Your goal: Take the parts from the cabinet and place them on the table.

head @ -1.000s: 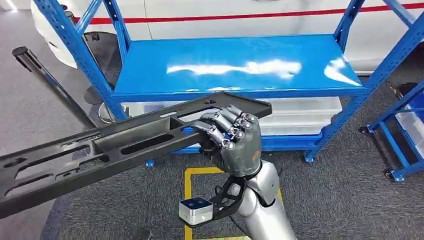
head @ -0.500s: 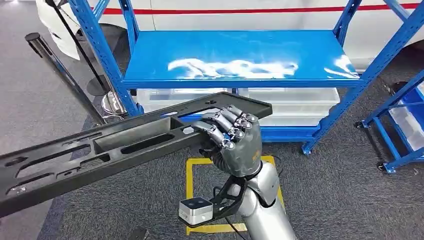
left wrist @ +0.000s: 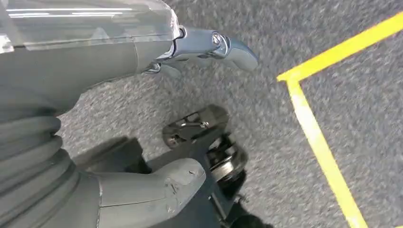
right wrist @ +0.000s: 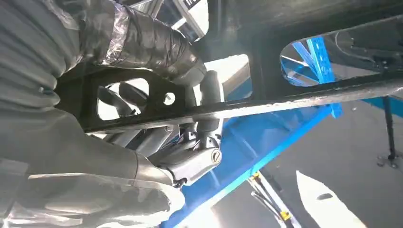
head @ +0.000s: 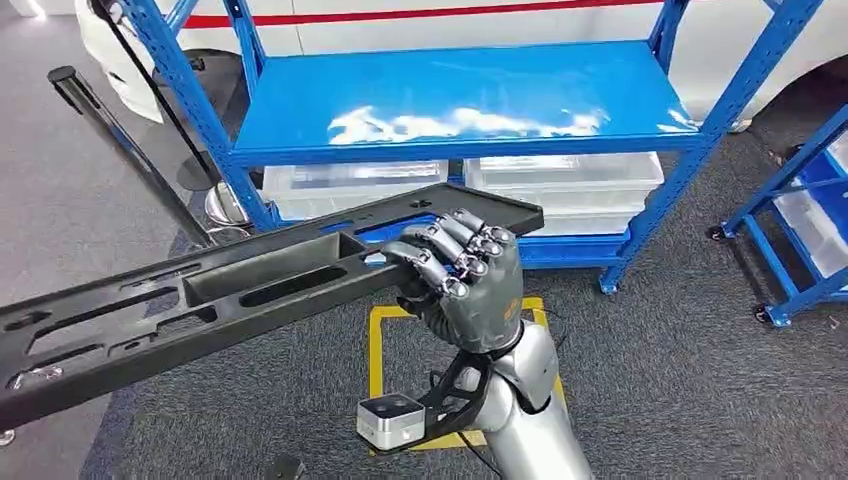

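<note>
So, from the head view, the right hand (head: 468, 290) is gripping a long black part (head: 230, 290) near one end, fingers curled over its edge. The part is slanting across in front of the robot, off toward its left, hanging in the air above the grey carpet, apart from the blue cabinet (head: 460, 100) beyond it. The cabinet's blue shelf is lying bare and shining, with clear bins (head: 560, 185) sitting on the level below. A yellow floor marking (head: 378, 340) is showing under the arm. No table is appearing here, so I am judging the pick as done and the carrying and setting down as left.

In the left wrist view, the left hand (left wrist: 142, 109) is hanging over the carpet beside a yellow line (left wrist: 318, 142). A thumb and one metal finger are standing apart with nothing between them, so it is looking released, holding nothing.

In the right wrist view, the right hand's fingers (right wrist: 190, 161) are wrapping around a bar of the black part (right wrist: 285, 99), seen from beneath, with the blue frame showing through its cut-outs.
</note>
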Controlling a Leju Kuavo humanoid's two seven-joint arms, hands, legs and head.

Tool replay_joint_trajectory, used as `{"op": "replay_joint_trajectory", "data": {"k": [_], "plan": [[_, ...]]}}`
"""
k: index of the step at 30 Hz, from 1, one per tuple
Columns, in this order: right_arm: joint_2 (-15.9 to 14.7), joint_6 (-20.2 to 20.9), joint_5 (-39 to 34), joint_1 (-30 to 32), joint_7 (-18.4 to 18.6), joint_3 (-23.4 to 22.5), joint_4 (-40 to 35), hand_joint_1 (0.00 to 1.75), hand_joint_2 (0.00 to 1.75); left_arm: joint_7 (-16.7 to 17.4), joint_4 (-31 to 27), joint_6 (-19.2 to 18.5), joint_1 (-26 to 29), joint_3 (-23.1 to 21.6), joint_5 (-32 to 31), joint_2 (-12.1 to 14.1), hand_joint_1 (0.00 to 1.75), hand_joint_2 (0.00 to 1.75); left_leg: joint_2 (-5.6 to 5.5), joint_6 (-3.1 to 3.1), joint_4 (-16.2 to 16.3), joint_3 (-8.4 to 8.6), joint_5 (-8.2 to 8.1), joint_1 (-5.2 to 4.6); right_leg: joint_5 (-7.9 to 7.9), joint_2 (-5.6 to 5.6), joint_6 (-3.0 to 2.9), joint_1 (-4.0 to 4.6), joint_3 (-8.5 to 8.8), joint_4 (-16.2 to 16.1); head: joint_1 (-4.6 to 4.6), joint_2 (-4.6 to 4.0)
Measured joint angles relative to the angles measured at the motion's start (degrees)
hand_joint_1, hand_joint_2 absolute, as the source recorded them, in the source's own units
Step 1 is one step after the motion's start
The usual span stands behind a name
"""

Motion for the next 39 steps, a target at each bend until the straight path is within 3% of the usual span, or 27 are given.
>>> {"op": "replay_joint_trajectory", "data": {"k": [1, 2, 3, 5, 6, 7, 8, 11, 12, 13, 15, 16, 18, 20, 21, 22, 23, 26, 27, 30, 31, 32, 34, 35, 36, 38, 39], "plan": [[0.0, 0.0, 0.0, -0.1, 0.0, 0.0, 0.0, 1.75, 1.75, 0.0, 0.0, -0.1, 0.1, 0.0, 0.0, 0.0, 0.00, 1.75, -0.04, -1.07, 0.8, -0.99, -1.32, 0.40, 1.34, -0.29, -2.04, -0.18, -0.97, -0.7, -0.02, 0.00], [0.1, 0.0, 0.0, -0.1, 0.0, 0.2, 0.0, 1.75, 1.75, 0.0, 0.0, -0.1, 0.2, 0.0, -0.1, 0.0, 0.00, 1.75, -0.05, -1.50, 15.2, -4.53, -11.86, 0.41, 3.45, -0.56, -3.26, 0.30, -3.63, -0.5, -0.02, 0.00], [0.1, 0.0, 0.1, 0.0, 0.0, 0.2, 0.1, 1.75, 1.75, 0.0, 0.0, -0.2, 0.2, 0.0, -0.1, 0.0, 0.00, 1.75, -0.07, -1.18, 16.0, -2.74, -9.37, 0.38, 4.71, -0.57, -3.29, 0.58, -5.44, -0.3, 0.00, 0.00], [0.1, 0.0, 0.1, 0.0, 0.0, 0.2, 0.0, 1.75, 1.75, 0.0, 0.0, -0.2, 0.1, 0.0, -0.1, 0.0, 0.00, 1.75, -0.12, -0.43, 8.8, 2.98, -5.12, 0.12, 5.90, -0.45, -3.19, 0.71, -6.96, -0.1, 0.00, 0.00], [0.1, 0.0, 0.1, 0.0, 0.1, 0.2, 0.0, 1.75, 1.75, 0.0, 0.0, -0.2, 0.0, 0.0, -0.1, 0.0, 0.00, 1.75, -0.16, 0.19, 3.6, 6.82, -5.41, -0.19, 6.54, -0.42, -3.10, 0.68, -7.33, -0.1, -0.02, 0.00], [0.1, 0.0, 0.2, -0.1, 0.1, 0.2, 0.0, 1.75, 1.75, -0.1, 0.0, -0.2, -0.2, 0.0, -0.2, 0.1, 0.00, 1.75, -0.12, 0.58, -1.3, 9.55, -7.47, -0.50, 7.03, -0.39, -2.71, 0.95, -7.63, -0.1, -0.02, 0.00], [0.1, 0.0, 0.2, 0.0, 0.1, 0.3, 0.0, 1.75, 1.75, -0.1, 0.0, -0.2, -0.3, 0.0, -0.2, 0.1, 0.00, 1.75, -0.16, 0.23, -2.1, 9.99, -7.49, -0.52, 7.67, -0.51, -2.42, 0.68, -7.53, -0.4, 0.02, 0.00], [0.0, 0.0, 0.3, -0.1, 0.6, 0.5, 0.0, 1.75, 1.75, -0.2, 0.0, -0.3, -0.1, -0.1, -0.2, 0.1, 0.00, 1.75, -0.13, 1.14, -3.1, 8.67, -5.20, -0.79, 10.22, -0.54, -1.25, 0.65, -7.41, -2.0, 0.00, 0.00], [-0.1, 0.0, 0.3, -0.1, 0.7, 0.4, 0.0, 1.75, 1.75, -0.2, 0.0, -0.4, -0.3, -0.2, -0.2, 0.1, 0.00, 1.75, 0.37, 1.47, -3.5, 8.28, -4.03, -0.25, 8.30, -0.35, -1.12, 0.49, -7.98, -1.3, 0.02, 0.00], [-0.2, 0.0, 0.3, -0.2, 0.7, 0.4, 0.0, 1.75, 1.75, -0.2, 0.0, -0.5, -0.3, -0.2, -0.2, 0.1, 0.00, 1.75, 0.25, 2.11, -3.6, 7.23, -3.14, -0.21, 4.60, -0.25, -0.97, 0.48, -8.80, 0.6, 0.02, 0.00], [-0.3, 0.0, 0.3, 0.0, 0.8, 0.4, 0.0, 1.75, 1.75, -0.2, 0.0, -0.5, -0.5, -0.4, -0.2, 0.1, 0.00, 1.75, 0.30, 2.20, -3.3, 5.04, -1.54, -0.28, -2.70, -0.23, -0.55, 0.29, -10.27, 8.2, 0.07, 0.00], [-0.5, 0.0, 0.3, 0.0, 0.8, 0.4, 0.0, 1.75, 1.75, -0.2, 0.0, -0.5, -0.4, -0.5, -0.2, 0.1, 0.00, 1.75, 0.33, 2.12, -3.1, 3.86, -0.74, -0.33, -4.36, -0.24, -0.32, 0.26, -10.91, 12.6, 0.02, 0.00], [-0.7, 0.0, 0.3, 0.0, 0.8, 0.5, 0.0, 1.75, 1.75, -0.2, 0.0, -0.5, -0.4, -0.5, -0.3, 0.1, 0.00, 1.75, 0.43, 1.88, -2.3, 1.23, 0.61, -0.32, -1.50, -0.24, -0.06, 0.06, -10.09, 16.6, 0.04, 0.00], [-0.8, 0.0, 0.4, 0.0, 0.8, 0.5, 0.0, 1.75, 1.75, -0.2, 0.0, -0.5, -0.4, -0.5, -0.3, 0.1, 0.00, 1.75, 0.45, 1.52, -1.2, -1.36, 1.73, -0.28, 2.30, -0.26, -0.06, -0.17, -4.84, 11.7, 0.02, 0.00], [-0.8, 0.0, 0.3, -0.1, 0.8, 0.5, 0.0, 1.75, 1.75, -0.2, 0.0, -0.5, -0.5, -0.5, -0.3, 0.1, 0.00, 1.75, 0.37, 1.23, -0.5, -2.11, 2.17, -0.28, 1.50, -0.26, -0.19, -0.23, -0.76, 6.9, 0.02, 0.00], [-0.8, 0.0, 0.4, -0.2, 0.8, 0.6, -0.1, 1.75, 1.75, -0.2, 0.0, -0.5, -0.4, -0.6, -0.3, 0.1, 0.00, 1.75, 0.22, 0.83, -0.1, -2.86, 2.53, -0.51, -2.42, -0.23, -0.40, 0.05, 3.09, 1.2, 0.02, 0.00], [-0.7, 0.0, 0.4, -0.1, 0.8, 0.7, -0.2, 1.75, 1.75, -0.2, 0.0, -0.5, -0.3, -0.6, -0.4, 0.1, 0.00, 1.75, 0.21, 0.55, 0.1, -2.89, 2.96, -0.41, -3.17, -0.09, -1.04, 0.27, 4.26, -0.9, -0.13, 0.00], [-0.8, 0.0, 0.4, -0.3, 1.0, 0.7, -0.2, 1.75, 1.75, -0.2, 0.0, -0.5, -0.3, -0.6, -0.4, 0.1, 0.00, 1.75, 0.11, -0.59, -0.8, -3.29, 5.07, -0.09, -1.37, -0.12, -2.30, 0.61, 2.86, -1.3, 0.07, 0.00], [-0.8, 0.0, 0.4, -0.4, 1.0, 0.7, -0.1, 1.75, 1.75, -0.2, 0.0, -0.5, -0.2, -0.6, -0.4, 0.1, 0.00, 1.75, 0.03, -0.86, -0.3, -3.76, 4.09, 0.25, -0.42, -0.41, -2.94, 0.24, 2.09, -1.5, 0.02, 0.00], [-0.8, 0.0, 0.8, -0.4, 1.4, 0.9, -0.1, 1.75, 1.75, -0.2, 0.0, -0.5, 0.0, -0.6, -0.5, 0.0, 0.00, 1.75, -0.05, -1.56, 8.6, -6.42, -7.21, 0.40, 2.08, -0.39, -3.70, 0.33, -0.89, -1.5, -0.05, 0.00], [-0.8, 0.0, 1.0, -0.4, 1.8, 0.9, -0.1, 1.75, 1.75, -0.1, 0.0, -0.5, -0.1, -0.6, -0.5, 0.0, 0.00, 1.75, -0.05, -1.68, 13.0, -7.03, -9.42, 0.39, 2.94, -0.41, -3.71, 0.43, -1.92, -1.4, -0.02, 0.00], [-0.8, 0.0, 1.3, -0.4, 2.1, 0.9, 0.1, 1.75, 1.75, 0.0, 0.0, -0.5, -0.2, -0.6, -0.4, 0.0, 0.00, 1.75, -0.05, -1.67, 16.3, -7.06, -9.55, 0.39, 3.78, -0.44, -3.66, 0.49, -3.11, -1.3, -0.05, 0.00], [-0.9, 0.0, 1.6, -0.5, 2.7, 1.0, 0.4, 1.75, 1.75, 0.1, 0.0, -0.5, -0.4, -0.7, -0.4, -0.1, 0.00, 1.75, -0.06, -1.52, 16.5, -4.34, -5.43, 0.37, 5.33, -0.52, -3.48, 0.54, -5.32, -1.1, -0.02, 0.00], [-0.9, 0.0, 1.6, -0.6, 2.9, 1.0, 0.5, 1.75, 1.75, 0.2, 0.0, -0.5, -0.4, -0.7, -0.4, -0.1, 0.00, 1.75, -0.08, -1.34, 13.5, -1.33, -3.26, 0.35, 6.07, -0.51, -3.37, 0.53, -6.33, -1.0, -0.04, 0.00], [-1.0, 0.0, 1.6, -0.7, 3.1, 1.1, 0.5, 1.75, 1.75, 0.2, 0.0, -0.5, -0.6, -0.7, -0.4, -0.1, 0.00, 1.75, -0.10, -1.08, 8.9, 2.64, -2.86, 0.31, 6.76, -0.46, -3.21, 0.54, -7.15, -0.8, -0.02, 0.00], [-1.0, 0.0, 1.6, -1.1, 3.1, 1.3, 0.5, 1.75, 1.75, 0.2, 0.0, -0.5, -1.1, -0.9, -0.4, -0.1, 0.00, 1.75, -0.15, -0.45, -2.4, 10.27, -7.31, -0.13, 7.91, -0.38, -2.61, 0.73, -7.85, -0.6, -0.02, 0.00], [-1.0, 0.0, 1.6, -1.2, 3.2, 1.4, 0.5, 1.75, 1.75, 0.2, 0.0, -0.5, -1.3, -0.9, -0.3, -0.2, 0.00, 1.75, -0.13, -0.21, -2.4, 9.91, -7.45, -0.23, 8.76, -0.58, -2.21, 0.59, -7.66, -1.1, -0.04, 0.00]]}}
